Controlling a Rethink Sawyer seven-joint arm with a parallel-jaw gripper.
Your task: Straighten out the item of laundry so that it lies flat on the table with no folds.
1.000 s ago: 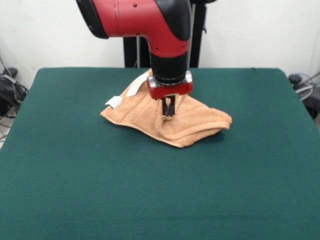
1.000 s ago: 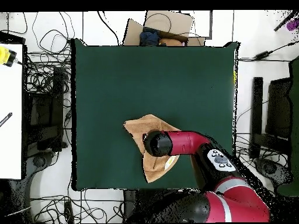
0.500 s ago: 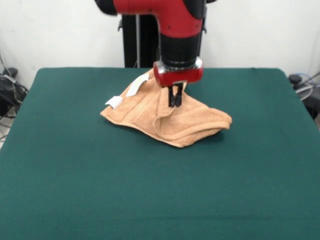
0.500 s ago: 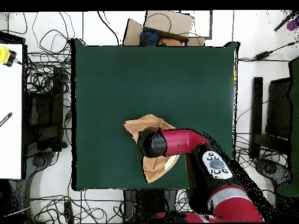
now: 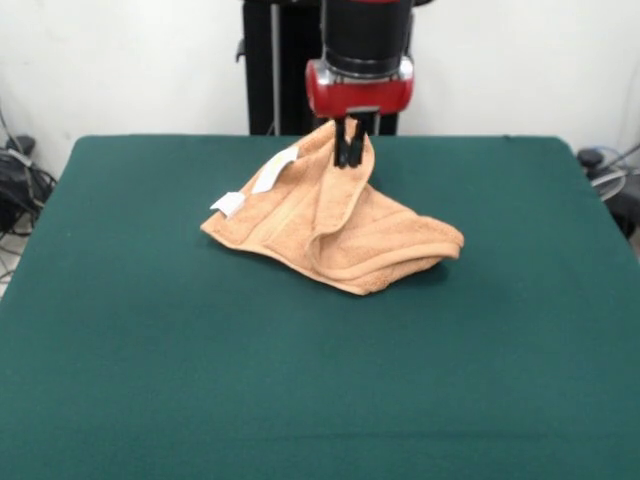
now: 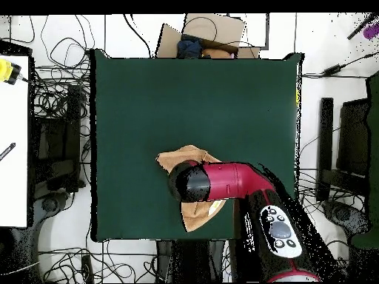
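Observation:
The tan-orange towel (image 5: 340,235) lies crumpled on the dark green table (image 5: 320,380), toward its far middle. Its white label (image 5: 228,204) and white loop (image 5: 275,170) show at its left side. My gripper (image 5: 349,158) is shut above the towel, which rests on the table. In the overhead view the red arm (image 6: 222,182) covers the gripper and much of the towel (image 6: 194,214).
Cables and equipment lie on the floor around the table (image 6: 196,103). A white bench (image 6: 13,140) stands at the left of the overhead view. A cardboard box (image 6: 211,33) sits beyond the table's far edge.
The gripper has risen above the towel, which still lies on the table. The arm has stayed over the towel.

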